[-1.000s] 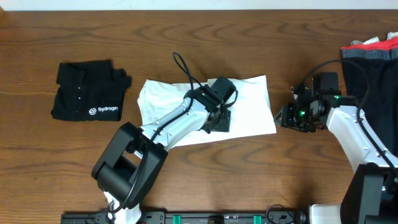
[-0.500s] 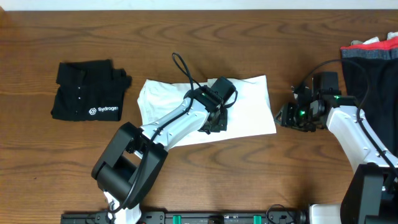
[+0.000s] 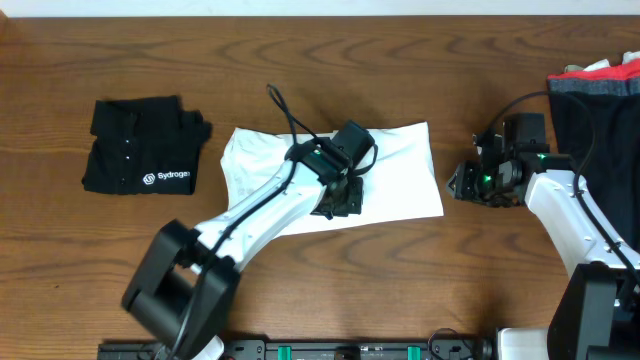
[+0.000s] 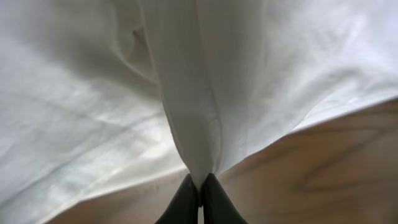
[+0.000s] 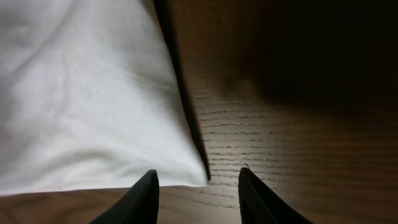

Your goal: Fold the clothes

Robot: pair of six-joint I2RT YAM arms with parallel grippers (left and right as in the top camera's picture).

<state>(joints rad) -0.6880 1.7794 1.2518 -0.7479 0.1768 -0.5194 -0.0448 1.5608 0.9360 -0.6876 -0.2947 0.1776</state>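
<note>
fabric is pinched in the left tool (image 4: 200, 191): its fingertips press together on a raised pleat of the plain white soft t-shirt (image 3: 400, 160), near the edge facing the robot, likely so that edge can be lifted over for a fold. the t-shirt lies spread out in the middle of the brown wooden surface (image 3: 400, 280). the right tool (image 5: 196, 186) hangs low, jaws apart, straddling the garment's near right corner without gripping it, apparently lined up to take it. a black folded shirt with white lettering (image 3: 140, 160) sits well apart on the left.
</note>
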